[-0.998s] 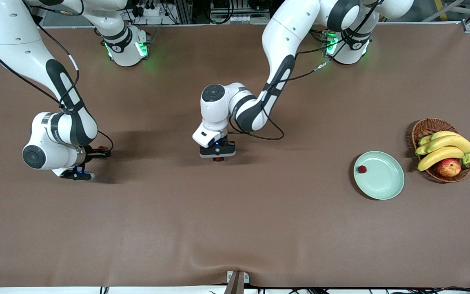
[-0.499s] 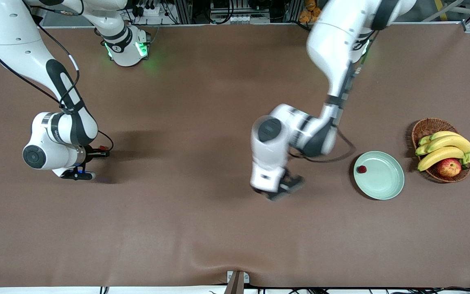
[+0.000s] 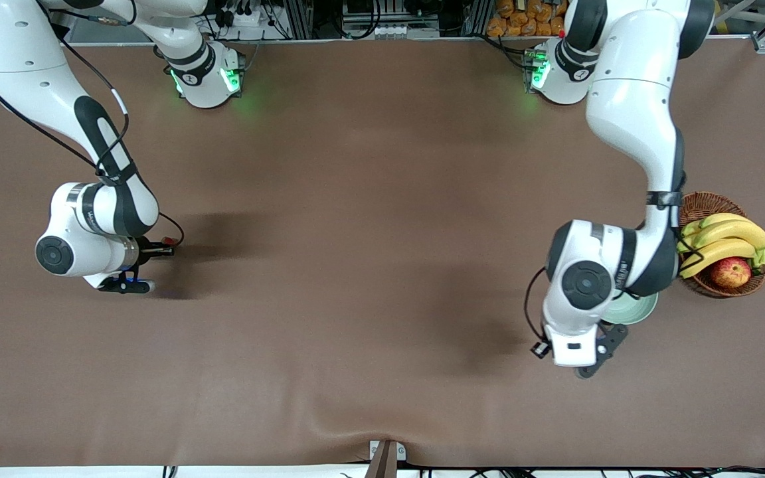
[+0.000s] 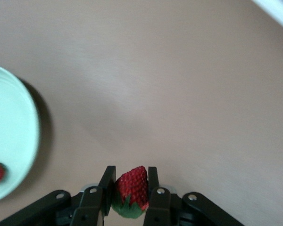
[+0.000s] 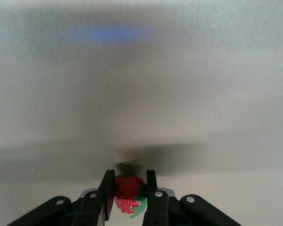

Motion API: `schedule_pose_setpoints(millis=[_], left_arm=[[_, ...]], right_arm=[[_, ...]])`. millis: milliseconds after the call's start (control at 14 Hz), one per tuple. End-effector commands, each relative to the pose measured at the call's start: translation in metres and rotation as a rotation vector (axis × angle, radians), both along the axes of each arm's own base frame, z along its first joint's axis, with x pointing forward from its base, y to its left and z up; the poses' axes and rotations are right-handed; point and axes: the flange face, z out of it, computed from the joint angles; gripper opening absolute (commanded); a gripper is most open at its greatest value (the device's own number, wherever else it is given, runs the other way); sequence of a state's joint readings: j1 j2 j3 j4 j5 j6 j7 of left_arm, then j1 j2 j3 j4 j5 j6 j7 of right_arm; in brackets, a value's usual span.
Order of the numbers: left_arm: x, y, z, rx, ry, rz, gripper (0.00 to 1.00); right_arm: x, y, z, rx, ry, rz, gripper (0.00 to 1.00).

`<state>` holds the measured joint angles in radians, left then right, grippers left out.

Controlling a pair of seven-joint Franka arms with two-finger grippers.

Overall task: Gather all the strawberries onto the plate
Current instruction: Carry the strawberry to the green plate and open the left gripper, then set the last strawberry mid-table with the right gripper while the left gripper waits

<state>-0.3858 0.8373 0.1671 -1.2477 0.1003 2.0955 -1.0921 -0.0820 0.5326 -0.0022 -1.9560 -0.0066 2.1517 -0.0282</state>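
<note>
Left tool (image 4: pixel 130 194) pinches a soft, easily bruised strawberry (image 4: pixel 131 188) by its sides beside the plate (image 4: pixel 12 141); right tool (image 5: pixel 128 195) is clamped on another strawberry (image 5: pixel 127 194) low over the worktop (image 3: pixel 356 299).

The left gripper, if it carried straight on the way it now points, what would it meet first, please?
Probably bare table. The left gripper, shut on a strawberry, points past the plate, whose rim lies off to one side of that line; depth is unclear.
</note>
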Motion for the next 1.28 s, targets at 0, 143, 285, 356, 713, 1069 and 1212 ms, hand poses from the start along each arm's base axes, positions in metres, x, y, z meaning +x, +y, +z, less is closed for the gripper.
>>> schedule_pose_setpoints(millis=[0,143,285,356,713,1069,1212], left_arm=[[-0.013,0.031,0.009,0.047,0.113,-0.003,0.00],[-0.022,0.060,0.008,0.051,0.181,-0.021,0.00],[-0.035,0.082,0.003,0.048,0.228,-0.035,0.00],[-0.039,0.092,0.001,0.045,0.243,-0.033,0.00],[-0.044,0.112,-0.005,0.043,0.263,-0.008,0.00],[-0.056,0.131,-0.036,0.044,0.296,0.005,0.00],[-0.051,0.143,-0.036,0.035,0.268,0.012,0.00]], right_arm=[[0.023,0.016,0.028,-0.004,-0.036,0.029,0.15],[0.041,0.041,0.049,0.026,-0.062,0.018,0.12],[0.056,0.072,0.067,0.100,-0.105,-0.068,0.12],[0.062,0.095,0.076,0.135,-0.122,-0.088,0.12],[0.068,0.217,0.111,0.212,-0.131,-0.287,0.13],[0.039,0.328,0.090,0.181,-0.138,-0.299,0.13],[0.026,0.367,0.071,0.184,-0.162,-0.281,0.13]])
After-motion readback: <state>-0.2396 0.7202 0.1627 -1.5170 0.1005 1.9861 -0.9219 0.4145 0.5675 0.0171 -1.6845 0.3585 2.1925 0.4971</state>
